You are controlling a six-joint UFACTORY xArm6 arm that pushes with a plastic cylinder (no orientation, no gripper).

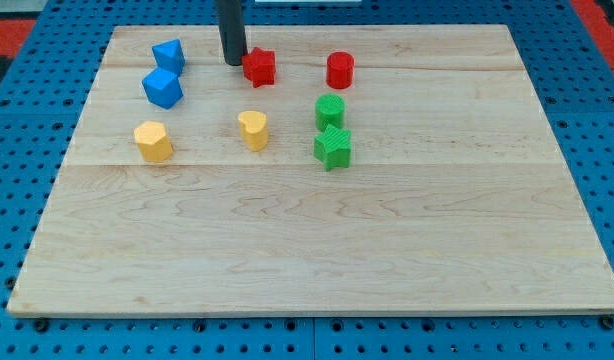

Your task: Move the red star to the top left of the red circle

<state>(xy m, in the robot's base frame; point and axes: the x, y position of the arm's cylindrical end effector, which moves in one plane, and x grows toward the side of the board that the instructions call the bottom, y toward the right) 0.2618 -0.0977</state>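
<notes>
The red star [259,67] lies near the view's top, left of centre. The red circle [340,70] stands to its right, at about the same height in the view, with a gap between them. My tip [234,62] is at the end of the dark rod that comes down from the view's top. It sits just left of the red star, touching it or nearly so.
Two blue blocks [168,54] [162,88] lie at the upper left. A yellow block [153,141] and a yellow heart [253,130] lie below them. A green circle [330,111] and a green star [333,147] sit below the red circle. The wooden board [317,250] rests on a blue surface.
</notes>
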